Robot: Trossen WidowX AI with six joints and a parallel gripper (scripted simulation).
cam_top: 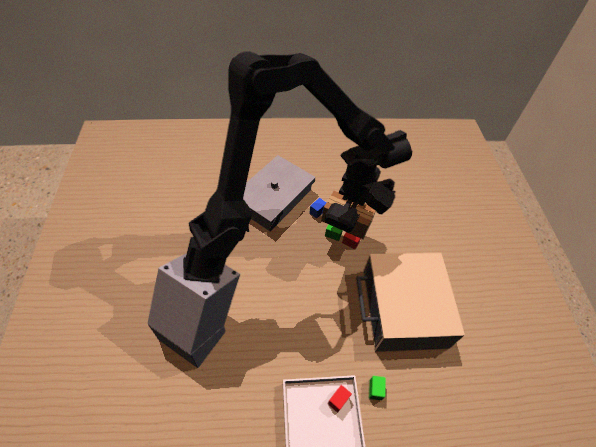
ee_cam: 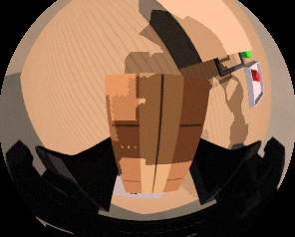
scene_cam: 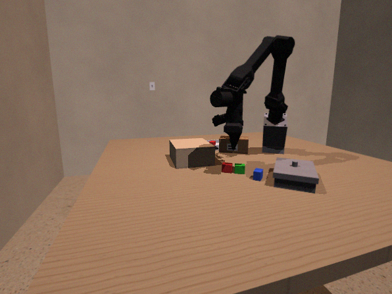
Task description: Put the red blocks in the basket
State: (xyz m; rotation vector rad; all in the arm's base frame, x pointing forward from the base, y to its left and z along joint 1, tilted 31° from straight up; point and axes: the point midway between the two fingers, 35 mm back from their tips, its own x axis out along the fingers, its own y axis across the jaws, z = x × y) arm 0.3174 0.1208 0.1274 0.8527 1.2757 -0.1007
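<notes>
"While the gripper [cam_top: 352,210] [scene_cam: 233,148] [ee_cam: 152,134] is up there, what has it got, seen from the drawer unit [cam_top: 417,294] [scene_cam: 192,144] [ee_cam: 219,15]?"

"A brown carton [cam_top: 363,222] [scene_cam: 243,147] [ee_cam: 160,115], pinched between its two fingers. They're on opposite sides of it, and the whole carton hangs above the table, near the drawer unit."

"Any red down there?"

"Yes, one red block [cam_top: 351,240] [scene_cam: 227,168] lies on the table near the drawer unit, low beneath the raised carton. A green block [cam_top: 334,232] [scene_cam: 239,169] is just beside it, a little farther from the unit."

"And the blue block [cam_top: 318,207] [scene_cam: 258,174]?"

"Farther from the unit again, on that same side, between the green one and the grey lidded box [cam_top: 280,184] [scene_cam: 296,171] [ee_cam: 122,189]. The box has its lid on."

"Where's the basket [cam_top: 295,404] [scene_cam: 216,145] [ee_cam: 255,95]?"

"Across the drawer unit from the carton: a shallow white one, upright on the table. It has a second red block [cam_top: 340,398] [scene_cam: 212,143] [ee_cam: 255,76] inside. Another green block [cam_top: 378,387] [ee_cam: 246,54] sits outside, just beside the basket, on the table near the unit."

"Is the drawer out?"

"No, it looks shut, with its dark handle [cam_top: 361,299] [ee_cam: 229,72] sticking out of the unit's front."
</notes>
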